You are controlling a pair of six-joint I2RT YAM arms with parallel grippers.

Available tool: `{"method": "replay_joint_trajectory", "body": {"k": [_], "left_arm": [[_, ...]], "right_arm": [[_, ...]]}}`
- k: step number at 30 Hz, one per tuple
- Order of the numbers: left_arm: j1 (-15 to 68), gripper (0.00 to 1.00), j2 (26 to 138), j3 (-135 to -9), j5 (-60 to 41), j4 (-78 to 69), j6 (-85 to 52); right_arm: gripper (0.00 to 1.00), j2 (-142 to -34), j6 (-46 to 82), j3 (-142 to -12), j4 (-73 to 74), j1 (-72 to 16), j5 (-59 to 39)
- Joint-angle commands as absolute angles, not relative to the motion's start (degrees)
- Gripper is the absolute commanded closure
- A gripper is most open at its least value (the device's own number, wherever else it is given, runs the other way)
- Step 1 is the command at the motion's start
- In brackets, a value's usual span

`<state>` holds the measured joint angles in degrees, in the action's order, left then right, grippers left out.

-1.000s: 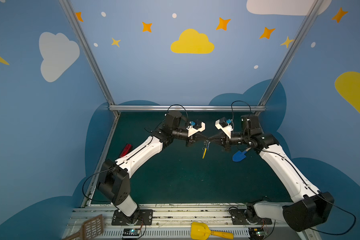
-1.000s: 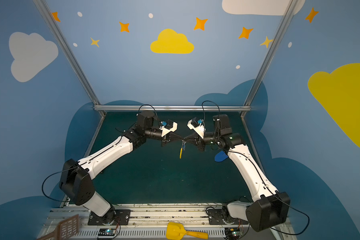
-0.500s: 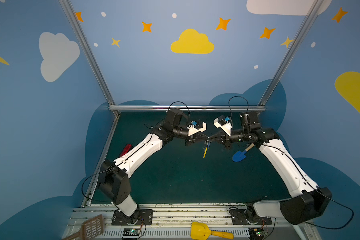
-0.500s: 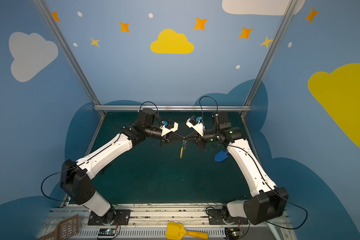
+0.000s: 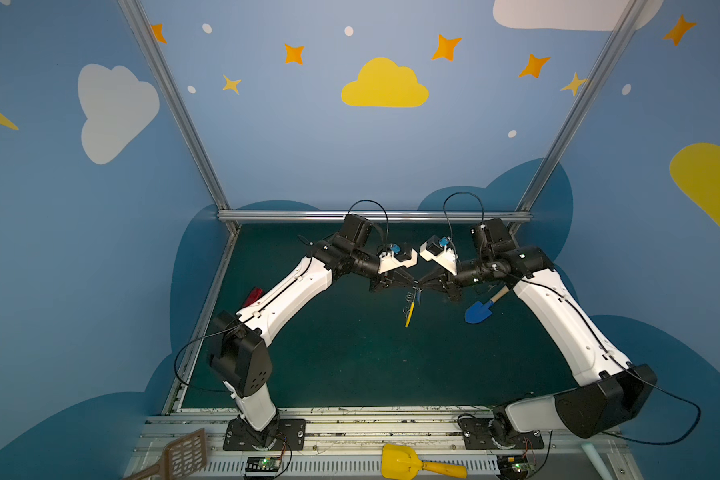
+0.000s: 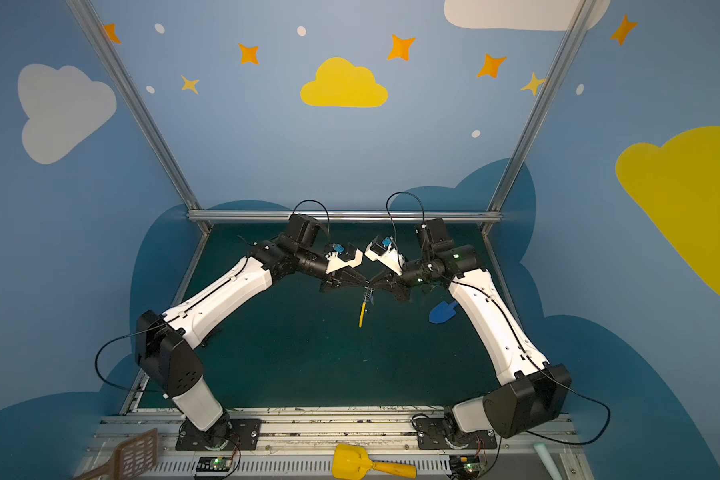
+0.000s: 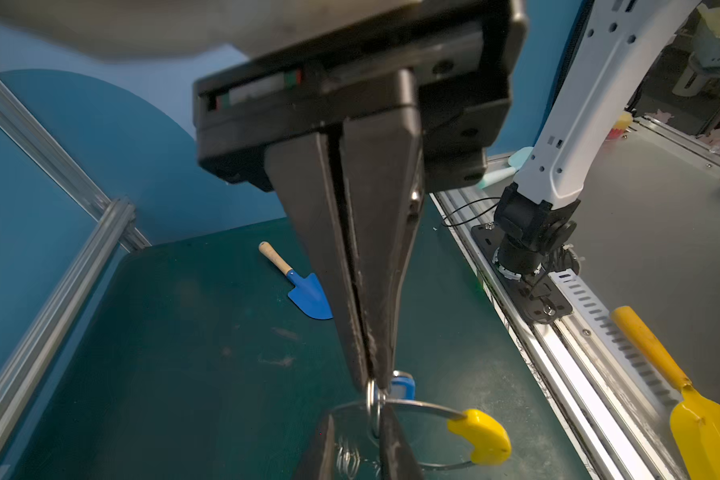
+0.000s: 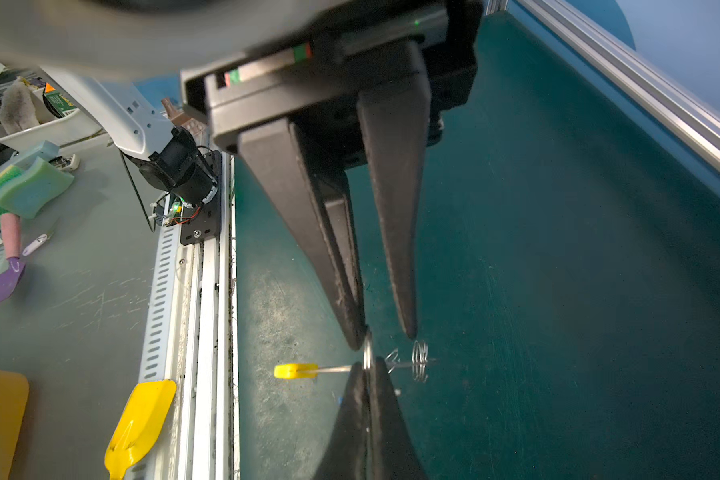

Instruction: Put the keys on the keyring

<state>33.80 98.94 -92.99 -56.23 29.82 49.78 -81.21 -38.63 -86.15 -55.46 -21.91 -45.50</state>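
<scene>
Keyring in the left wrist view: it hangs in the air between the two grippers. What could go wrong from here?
1. The left gripper has its jaws apart, so the keyring seems to hang only from the key's split ring, pinched at the very tips of the shut right gripper. A slip would drop it onto the mat.
2. The white camera mounts nearly touch in both top views; a small turn may knock them together.

keyring (image 7: 422, 407): bright bare metal | sleeve (image 7: 481, 436): glossy yellow plastic | mat (image 7: 184, 353): matt, scuffed
</scene>
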Motion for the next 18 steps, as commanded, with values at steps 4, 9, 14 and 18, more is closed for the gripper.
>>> {"method": "replay_joint_trajectory", "body": {"k": [4, 9, 14, 18], "left_arm": [[34.23, 0.78, 99.60, -94.82, -56.06, 32.53, 51.24], [34.46, 0.79, 99.98, -95.45, -56.49, 32.57, 51.06], [34.61, 0.85, 100.29, -95.78, -56.76, 32.62, 51.06], [34.63, 0.86, 100.30, -95.85, -57.54, 31.95, 50.36]], "right_arm": [[1.00, -82.30, -39.98, -88.53, -58.18, -22.76, -45.16], [1.00, -82.79, -40.33, -88.80, -58.53, -23.38, -44.93], [1.00, -83.06, -40.04, -89.11, -58.22, -23.72, -44.55], [1.00, -83.21, -39.38, -89.27, -57.39, -23.90, -44.43]]}}
